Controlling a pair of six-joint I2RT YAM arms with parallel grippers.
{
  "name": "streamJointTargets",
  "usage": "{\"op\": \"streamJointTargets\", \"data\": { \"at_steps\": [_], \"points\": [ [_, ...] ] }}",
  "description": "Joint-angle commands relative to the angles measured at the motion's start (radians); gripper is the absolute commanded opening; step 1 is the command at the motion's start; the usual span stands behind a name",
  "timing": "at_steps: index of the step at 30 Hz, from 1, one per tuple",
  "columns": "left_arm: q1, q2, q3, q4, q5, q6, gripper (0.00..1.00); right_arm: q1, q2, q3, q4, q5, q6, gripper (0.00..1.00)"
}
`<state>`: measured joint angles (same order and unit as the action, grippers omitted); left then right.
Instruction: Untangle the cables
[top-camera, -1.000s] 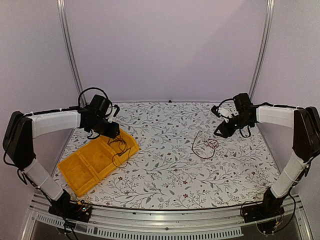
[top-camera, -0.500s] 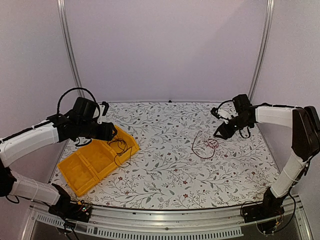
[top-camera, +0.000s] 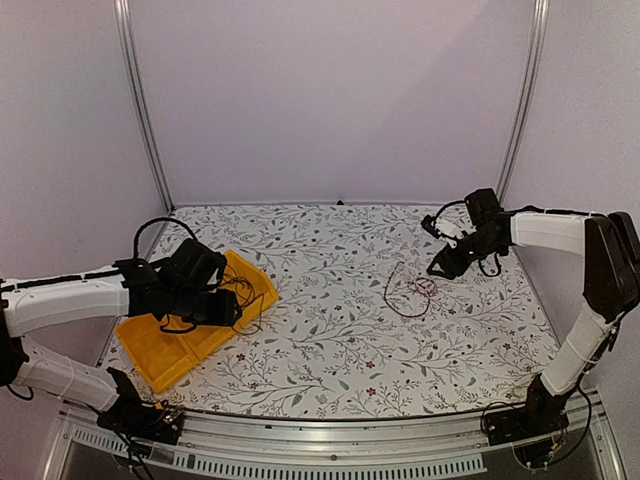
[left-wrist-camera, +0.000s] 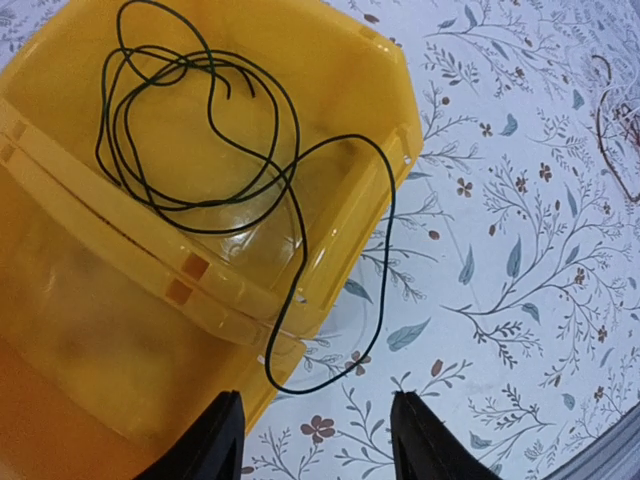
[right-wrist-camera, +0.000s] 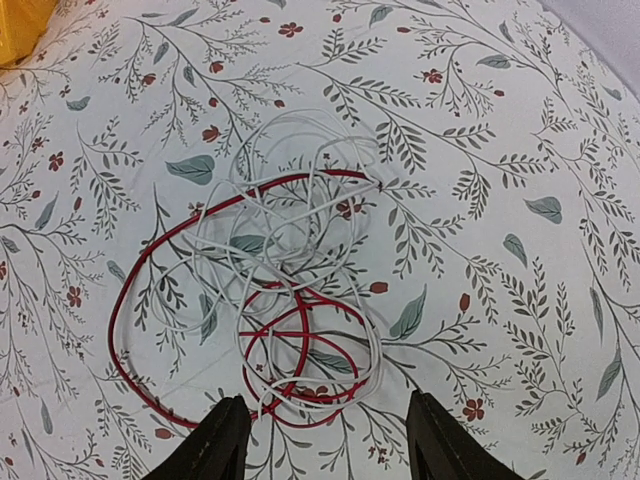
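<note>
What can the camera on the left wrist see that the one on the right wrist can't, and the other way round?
Only the left wrist view shows the black cable, loosely coiled in the yellow tray, one loop spilling over its rim onto the flowered tablecloth. Only the right wrist view shows the white cable, tangled with the red cable. Both show the tablecloth, and each its own open, empty fingers: the left gripper, the right gripper. The right view also catches a yellow corner of the tray.

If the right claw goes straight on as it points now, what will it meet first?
Probably the red and white cables, lying straight ahead of the right claw; depth is unclear.
</note>
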<state>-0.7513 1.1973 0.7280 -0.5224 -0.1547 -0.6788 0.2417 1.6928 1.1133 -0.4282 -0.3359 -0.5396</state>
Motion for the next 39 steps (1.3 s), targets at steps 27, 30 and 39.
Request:
{"op": "streamJointTargets", "data": {
  "at_steps": [27, 30, 39],
  "points": [
    [-0.003, 0.149, 0.103, 0.032, -0.194, 0.128, 0.0, -0.005, 0.018, 0.028, -0.026, -0.025, -0.01, 0.58],
    [0.02, 0.166, 0.149, 0.016, -0.228, 0.182, 0.0, -0.005, 0.018, 0.028, -0.027, -0.025, -0.011, 0.58],
    [0.122, 0.266, 0.213, 0.045, -0.313, 0.333, 0.0, -0.004, 0.014, 0.027, -0.027, -0.02, -0.012, 0.58]
  ]
}}
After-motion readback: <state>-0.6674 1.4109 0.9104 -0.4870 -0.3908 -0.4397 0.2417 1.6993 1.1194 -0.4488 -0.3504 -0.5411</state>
